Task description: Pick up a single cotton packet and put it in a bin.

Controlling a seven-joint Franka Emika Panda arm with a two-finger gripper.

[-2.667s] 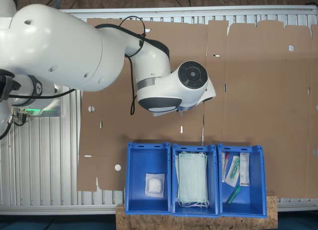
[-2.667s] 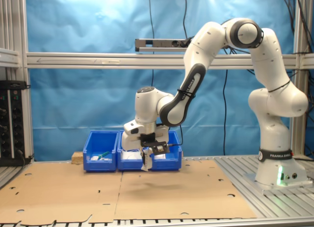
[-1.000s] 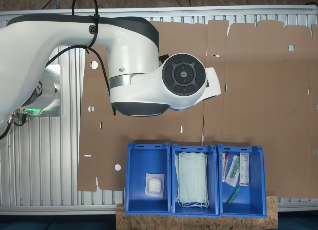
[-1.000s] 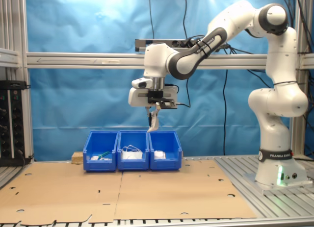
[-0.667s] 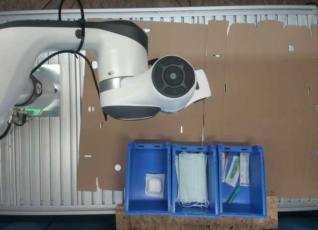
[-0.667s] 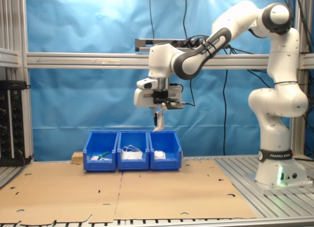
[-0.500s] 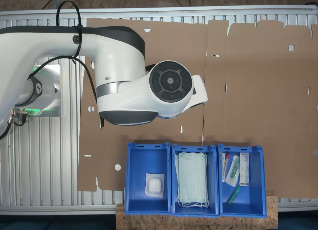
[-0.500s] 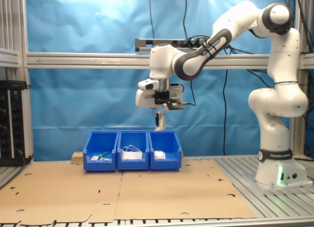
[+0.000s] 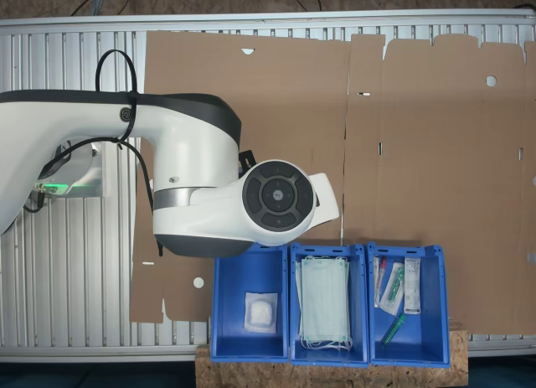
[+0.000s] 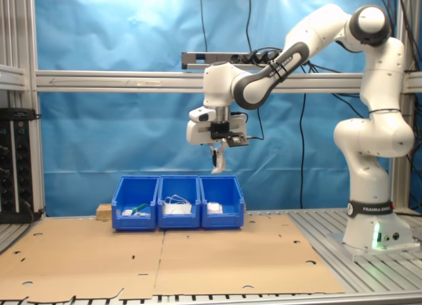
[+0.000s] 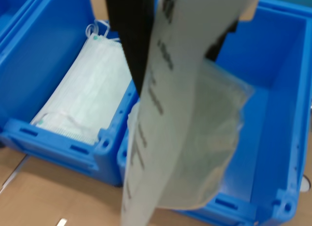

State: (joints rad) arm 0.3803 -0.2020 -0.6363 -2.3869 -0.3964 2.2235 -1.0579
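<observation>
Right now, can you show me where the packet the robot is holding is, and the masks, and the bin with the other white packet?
cotton packet (image 11: pixel 165 104), wrist view, printed front.
masks (image 9: pixel 324 299), first exterior view, middle of the stack.
bin (image 9: pixel 228 317), first exterior view, bare floor beside its white packet.

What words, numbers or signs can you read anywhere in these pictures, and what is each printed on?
On the cotton packet, wrist view: dark print, too blurred to read.
On the long white packet in a blue bin, first exterior view: print too small to read.
On the band on the arm's base, second exterior view: lettering too small to read.
</observation>
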